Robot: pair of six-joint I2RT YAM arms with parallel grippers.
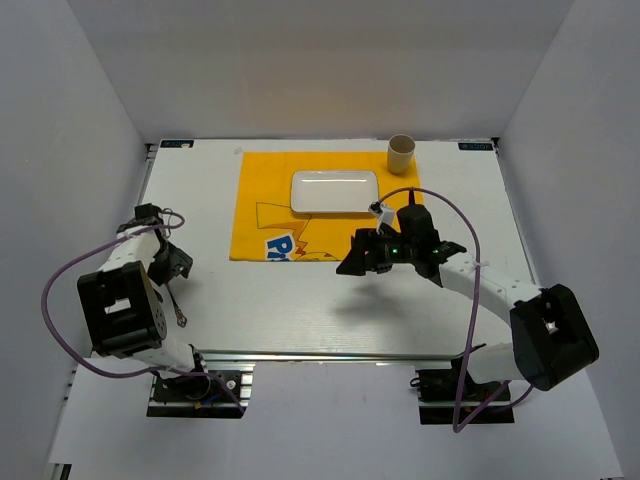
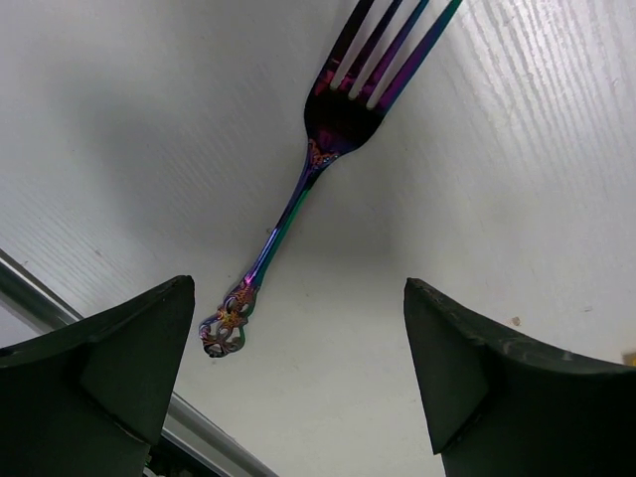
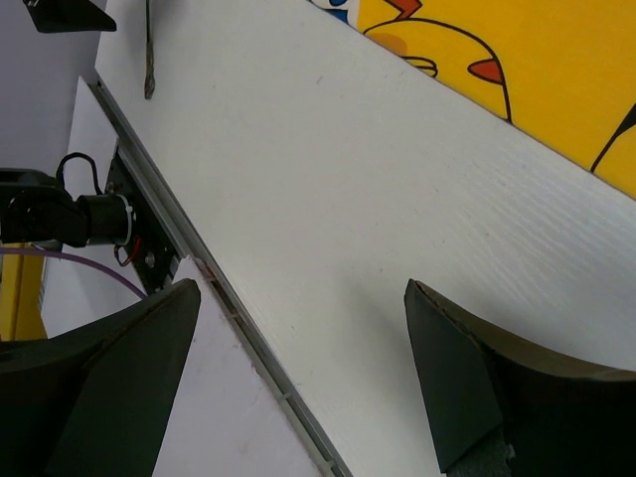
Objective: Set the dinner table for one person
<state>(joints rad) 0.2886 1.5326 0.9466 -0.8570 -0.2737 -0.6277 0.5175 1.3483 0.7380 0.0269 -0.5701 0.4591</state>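
The counter (image 1: 330, 310), a broad white top with a metal rail edge, fills the middle of the top view. A yellow cartoon-printed mat (image 1: 262, 205) lies on its 12 o'clock half. A white rectangular plate (image 1: 333, 192) sits on the mat's far part, and a tan cup (image 1: 401, 153) stands upright at the mat's 1 o'clock corner.

The left end effector (image 2: 298, 290) hangs over the counter's 8 o'clock area with its jaws spread wide, gripping nothing. Below it an iridescent fork (image 2: 320, 149) lies flat on the bare counter. In the wrist view its tines point to 1 o'clock and its ornate handle end lies near the rail.

The right end effector (image 1: 358, 262) is also wide open and empty. It hovers above the mat's 6 o'clock edge and faces 9 o'clock.
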